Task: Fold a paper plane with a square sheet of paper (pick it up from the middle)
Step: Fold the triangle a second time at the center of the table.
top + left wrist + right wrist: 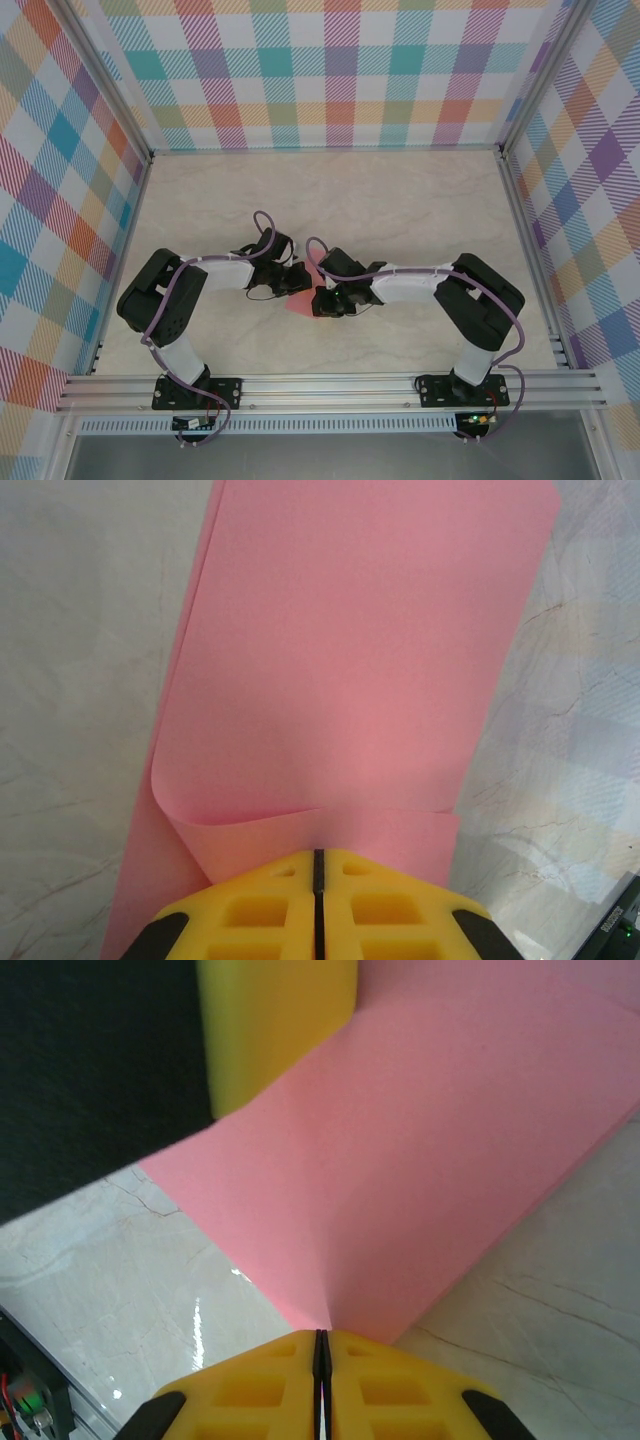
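pale marbled tabletop (400, 200), pastel plaid walls (330, 70), aluminium rail (330, 385) at front

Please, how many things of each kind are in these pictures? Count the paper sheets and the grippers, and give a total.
Pink square sheet of paper: 1
Yellow-fingered grippers, each shut on the paper: 2 (left gripper, right gripper)
Total: 3

1. a cream, marble-veined table (400, 200) lies flat, its glossy surface catching glare.
2. pastel plaid walls (330, 70) rise behind the table and along both its sides.
3. a ribbed aluminium rail (330, 385) runs across the table's near edge.
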You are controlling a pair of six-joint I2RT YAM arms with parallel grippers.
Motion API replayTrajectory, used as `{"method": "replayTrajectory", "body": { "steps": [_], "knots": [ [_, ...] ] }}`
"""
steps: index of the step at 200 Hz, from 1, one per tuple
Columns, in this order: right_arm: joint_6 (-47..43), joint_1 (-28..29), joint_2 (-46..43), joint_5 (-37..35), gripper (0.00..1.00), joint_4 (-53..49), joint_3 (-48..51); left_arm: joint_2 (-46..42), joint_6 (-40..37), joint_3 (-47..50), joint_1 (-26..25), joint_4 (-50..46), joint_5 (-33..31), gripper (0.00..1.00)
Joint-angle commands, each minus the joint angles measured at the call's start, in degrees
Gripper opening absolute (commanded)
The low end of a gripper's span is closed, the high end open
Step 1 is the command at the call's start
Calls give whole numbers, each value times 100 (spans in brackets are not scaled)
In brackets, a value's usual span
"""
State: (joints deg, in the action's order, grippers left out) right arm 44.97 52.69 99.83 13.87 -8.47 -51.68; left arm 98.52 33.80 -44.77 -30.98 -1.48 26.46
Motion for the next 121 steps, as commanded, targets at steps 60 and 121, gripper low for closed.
{"method": "replayTrajectory", "body": {
  "steps": [60, 121],
  "knots": [
    [142, 33, 272, -39, 11, 57, -134, 404, 39, 285, -48, -459, -393, 8],
    [165, 31, 237, 282, 11, 53, 182, 422, 60, 295, -48, -463, -429, 8]
  ]
}}
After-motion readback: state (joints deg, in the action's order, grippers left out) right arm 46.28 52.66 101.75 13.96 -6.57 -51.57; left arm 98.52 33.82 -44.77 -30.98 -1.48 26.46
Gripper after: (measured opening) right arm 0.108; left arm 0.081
